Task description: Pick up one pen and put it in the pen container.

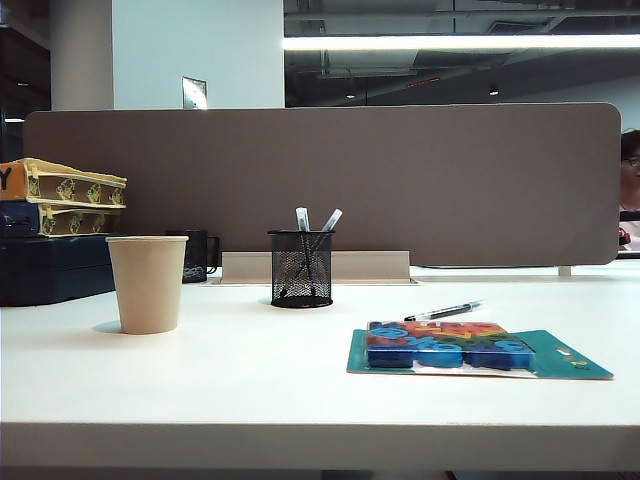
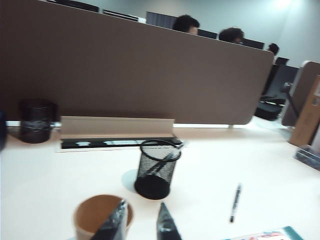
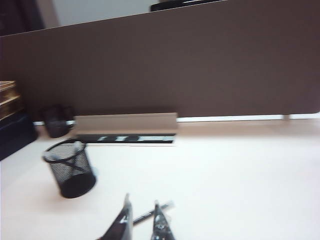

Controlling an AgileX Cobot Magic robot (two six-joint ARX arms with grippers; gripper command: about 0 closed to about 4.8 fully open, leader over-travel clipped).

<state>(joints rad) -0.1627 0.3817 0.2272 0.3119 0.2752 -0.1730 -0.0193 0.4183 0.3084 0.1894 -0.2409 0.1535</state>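
On the white table (image 1: 250, 380), the pen (image 1: 443, 311) lies flat behind a colourful puzzle card (image 1: 470, 350), right of the mesh pen container (image 1: 301, 267) holding two pens. Right gripper (image 3: 143, 222) is held back from the pen, fingers narrowly parted, empty. Left gripper (image 2: 137, 225) is held back from the paper cup (image 1: 147, 284), fingers moderately apart, empty.

There is one loose black pen with a pale cap (image 1: 444, 311) on the white desk (image 1: 250, 390). Two more pens with pale caps (image 1: 303, 219) stand in one black wire-mesh cup (image 1: 301, 268). There is one beige paper cup (image 1: 147, 283) and one dark mug (image 1: 195, 255) near the desk's back edge. One teal card of bright plastic letters (image 1: 450, 345) lies flat. Two robot grippers show, the left gripper (image 2: 137, 222) and the right gripper (image 3: 142, 220).
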